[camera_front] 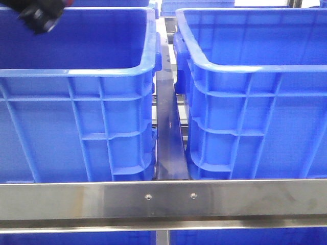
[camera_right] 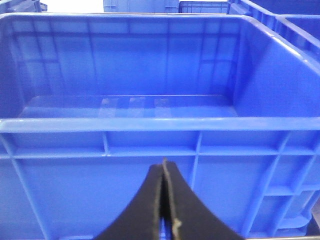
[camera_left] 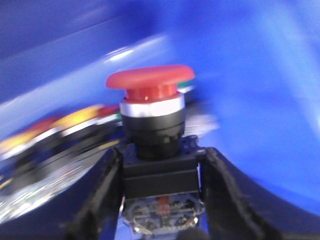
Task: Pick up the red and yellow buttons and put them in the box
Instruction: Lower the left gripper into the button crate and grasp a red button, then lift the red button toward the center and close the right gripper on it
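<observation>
My left gripper (camera_left: 162, 160) is shut on the black body of a red button (camera_left: 150, 80), a mushroom-capped push button held upright between the fingers. Behind it, blurred, lie several more buttons (camera_left: 60, 125) with red and yellow caps on the floor of a blue box. In the front view only the left arm's dark wrist (camera_front: 41, 15) shows, above the left box (camera_front: 76, 71). The right box (camera_front: 245, 66) is its twin. My right gripper (camera_right: 164, 167) is shut on nothing, just outside the near wall of a box (camera_right: 150, 125) whose inside looks bare.
A steel rail (camera_front: 163, 199) runs across the front, below both crates. A dark metal bar (camera_front: 168, 132) fills the narrow gap between them. More blue crates (camera_right: 140, 5) stand behind.
</observation>
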Robot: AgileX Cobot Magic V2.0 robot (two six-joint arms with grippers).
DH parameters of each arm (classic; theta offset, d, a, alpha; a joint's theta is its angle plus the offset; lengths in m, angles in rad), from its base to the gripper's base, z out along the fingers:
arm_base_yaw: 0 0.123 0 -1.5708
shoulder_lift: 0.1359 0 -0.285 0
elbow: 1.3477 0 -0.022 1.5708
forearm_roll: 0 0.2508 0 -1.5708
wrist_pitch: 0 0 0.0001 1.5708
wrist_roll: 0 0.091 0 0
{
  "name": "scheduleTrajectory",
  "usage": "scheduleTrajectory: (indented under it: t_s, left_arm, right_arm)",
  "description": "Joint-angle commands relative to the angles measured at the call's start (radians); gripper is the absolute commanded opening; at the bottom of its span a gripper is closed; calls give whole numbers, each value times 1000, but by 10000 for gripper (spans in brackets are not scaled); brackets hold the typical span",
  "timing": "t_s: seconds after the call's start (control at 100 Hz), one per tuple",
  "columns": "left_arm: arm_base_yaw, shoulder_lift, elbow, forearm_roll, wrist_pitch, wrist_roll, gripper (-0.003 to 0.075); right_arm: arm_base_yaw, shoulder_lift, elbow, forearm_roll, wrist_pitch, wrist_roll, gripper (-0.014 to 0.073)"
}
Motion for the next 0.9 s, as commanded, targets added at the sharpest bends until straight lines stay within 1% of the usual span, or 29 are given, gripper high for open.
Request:
scheduleTrajectory:
  t_s: [0.0,0.09,0.16,0.35,0.47,0.63,0.89]
  left_arm:
    - [-43,-53,-24,-152,36,111,187]
    - [-91,-55,-24,-214,78,157,187]
    - [-141,-55,-24,-242,82,157,187]
    - [-291,-52,-24,-242,81,157,187]
    - [-351,-46,-24,-245,87,157,187]
    - [-389,-35,-24,-282,87,157,187]
    - [-389,-35,-24,-282,85,157,187]
  right_arm:
    - [2,-23,-16,2,-80,-6,-60]
    - [2,-23,-16,2,-80,-6,-60]
    - [2,-23,-16,2,-80,-6,-60]
    - [2,-23,-16,2,-80,-6,-60]
    - [2,-23,-16,2,-82,-6,-60]
    - [0,-23,-16,-1,-82,-6,-60]
    - [0,-23,-17,0,-93,-6,-60]
